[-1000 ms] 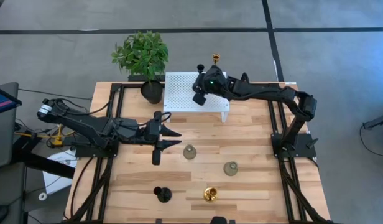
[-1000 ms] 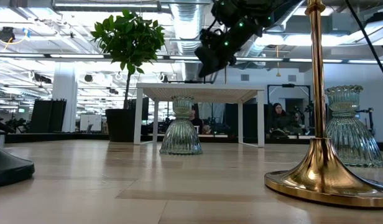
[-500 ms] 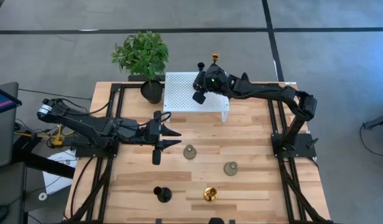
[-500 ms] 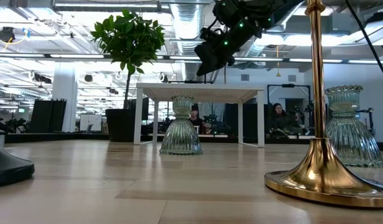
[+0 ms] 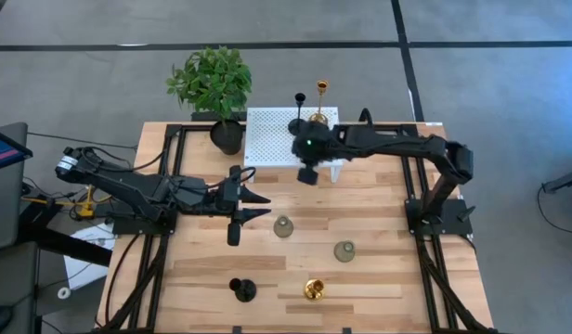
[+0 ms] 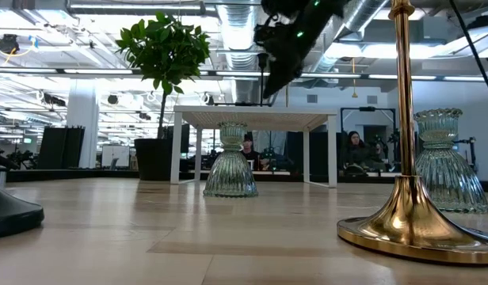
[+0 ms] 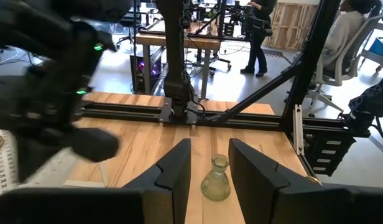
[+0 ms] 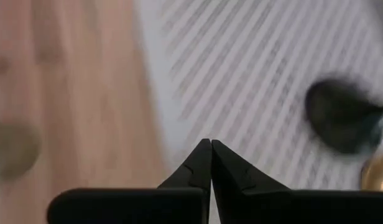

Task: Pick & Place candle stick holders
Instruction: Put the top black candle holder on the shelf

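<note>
A black holder (image 5: 299, 109) and a gold holder (image 5: 320, 102) stand by their round bases on the white perforated stand (image 5: 272, 137) at the table's far side. My right gripper (image 5: 307, 174) is shut and empty above the stand's near edge; its wrist view shows the shut tips (image 8: 210, 147) and the black holder's base (image 8: 341, 121). Two grey-green holders (image 5: 283, 225) (image 5: 344, 250), a black one (image 5: 241, 289) and a gold one (image 5: 313, 289) stand on the table. My left gripper (image 5: 263, 206) is open, level, left of the nearer grey-green holder (image 7: 215, 178).
A potted plant (image 5: 212, 82) in a black pot (image 5: 227, 137) stands left of the white stand. Black frame rails (image 5: 165, 186) run along both sides of the table. In the low view the gold holder (image 6: 406, 158) stands close to the camera.
My right gripper has drawn back from over the stand's far part toward the table's near edge, tipping downward. The black holder, partly hidden under the gripper before, now shows upright on the stand beside the gold one. My left arm has kept still.
</note>
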### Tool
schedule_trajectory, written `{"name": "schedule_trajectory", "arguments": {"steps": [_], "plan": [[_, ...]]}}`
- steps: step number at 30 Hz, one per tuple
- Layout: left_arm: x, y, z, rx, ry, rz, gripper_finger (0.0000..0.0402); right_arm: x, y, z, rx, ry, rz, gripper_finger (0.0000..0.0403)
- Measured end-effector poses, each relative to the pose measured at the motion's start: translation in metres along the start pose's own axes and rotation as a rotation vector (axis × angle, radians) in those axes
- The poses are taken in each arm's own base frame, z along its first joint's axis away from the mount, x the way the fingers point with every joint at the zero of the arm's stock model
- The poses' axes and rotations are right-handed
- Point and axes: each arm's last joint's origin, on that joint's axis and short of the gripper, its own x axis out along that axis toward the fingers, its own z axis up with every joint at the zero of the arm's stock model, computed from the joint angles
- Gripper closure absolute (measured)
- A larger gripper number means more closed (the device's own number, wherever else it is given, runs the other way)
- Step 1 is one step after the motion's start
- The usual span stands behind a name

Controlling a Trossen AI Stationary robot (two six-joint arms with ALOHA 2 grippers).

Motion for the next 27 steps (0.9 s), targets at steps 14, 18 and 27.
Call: {"name": "schedule_trajectory", "arguments": {"steps": [14,18,27], "plan": [[0.000,0.000,-0.006,0.021,0.058,0.004,0.0294,-0.108,0.002,-0.046,0.105,-0.002,-0.116,0.0403],[0.000,0.000,-0.006,0.021,0.058,0.004,0.0294,-0.119,0.007,-0.069,0.183,-0.089,-0.090,0.0403],[0.000,0.000,-0.006,0.021,0.058,0.004,0.0294,-0.084,0.019,-0.097,0.293,-0.423,-0.013,0.0403]]}}
